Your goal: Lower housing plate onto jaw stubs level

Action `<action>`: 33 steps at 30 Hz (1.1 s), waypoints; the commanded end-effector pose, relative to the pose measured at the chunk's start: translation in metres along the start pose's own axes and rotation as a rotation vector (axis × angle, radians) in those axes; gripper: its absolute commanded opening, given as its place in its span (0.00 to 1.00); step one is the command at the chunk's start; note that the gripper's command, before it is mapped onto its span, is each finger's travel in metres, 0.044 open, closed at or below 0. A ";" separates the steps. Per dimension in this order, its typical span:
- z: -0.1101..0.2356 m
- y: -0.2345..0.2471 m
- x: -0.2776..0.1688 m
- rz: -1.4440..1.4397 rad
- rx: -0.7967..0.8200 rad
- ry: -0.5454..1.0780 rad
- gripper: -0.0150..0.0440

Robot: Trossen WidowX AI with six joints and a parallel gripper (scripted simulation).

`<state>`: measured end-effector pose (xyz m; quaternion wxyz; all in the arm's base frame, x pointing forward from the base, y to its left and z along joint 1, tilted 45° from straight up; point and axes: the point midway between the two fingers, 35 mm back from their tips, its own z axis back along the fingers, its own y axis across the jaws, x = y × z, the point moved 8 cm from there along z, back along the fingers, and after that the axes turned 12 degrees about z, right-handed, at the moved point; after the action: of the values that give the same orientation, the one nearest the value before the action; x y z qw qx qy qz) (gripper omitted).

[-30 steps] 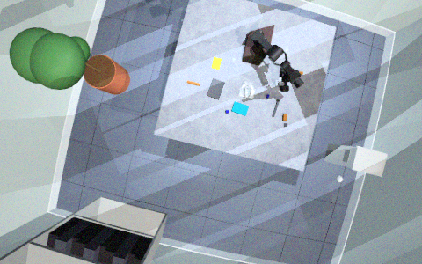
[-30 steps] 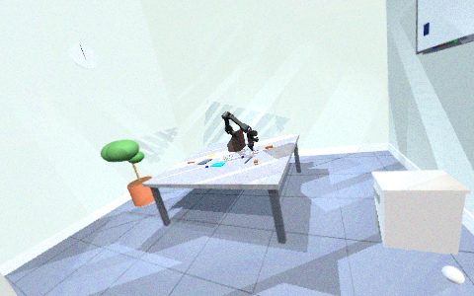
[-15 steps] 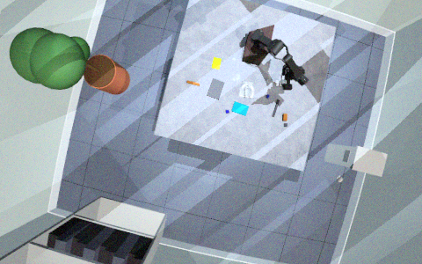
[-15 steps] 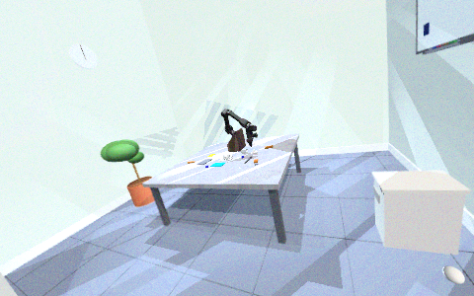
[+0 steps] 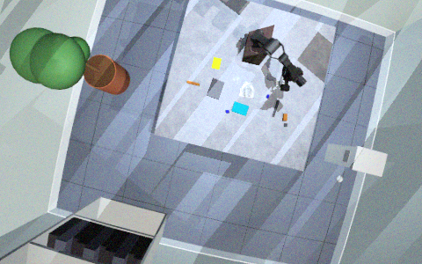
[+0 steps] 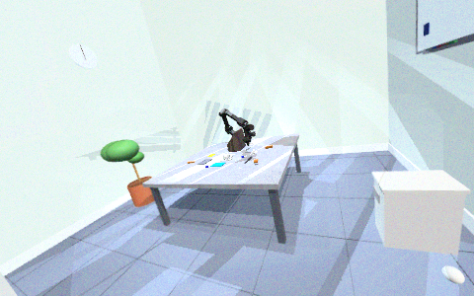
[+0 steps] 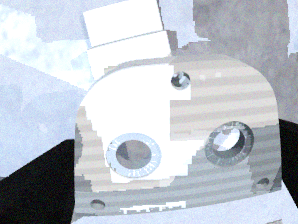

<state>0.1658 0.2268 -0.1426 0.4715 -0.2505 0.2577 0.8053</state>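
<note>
The housing plate (image 7: 220, 100), pale with a rounded far edge and two large ringed holes, fills much of the wrist view. My gripper (image 5: 280, 86) (image 6: 249, 142) (image 7: 174, 140) is shut on it, with a dark finger at each side. A white block (image 7: 125, 25) shows past the plate's far edge; its height relative to the plate cannot be told. The jaws and their stubs are hidden or too small to make out. In the top and exterior views the gripper is over the table on the arm's far side from the potted plant.
A white curved object (image 5: 247, 91) lies beside the gripper area. Around it are a cyan rectangle (image 5: 240, 108) (image 6: 217, 165), a grey rectangle (image 5: 215, 88), a yellow square (image 5: 216, 63) and a small blue piece (image 5: 267, 96). A dark rod (image 5: 276, 108) and an orange block (image 5: 285, 117) lie near the gripper.
</note>
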 end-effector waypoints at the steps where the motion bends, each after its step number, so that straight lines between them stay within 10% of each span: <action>1: 0.001 -0.004 -0.013 -0.076 0.000 -0.002 0.85; 33: 0.010 -0.024 -0.115 -0.674 -0.008 -0.025 0.85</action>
<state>0.2307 0.1790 -0.0717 0.6943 -0.3067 0.1600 0.6311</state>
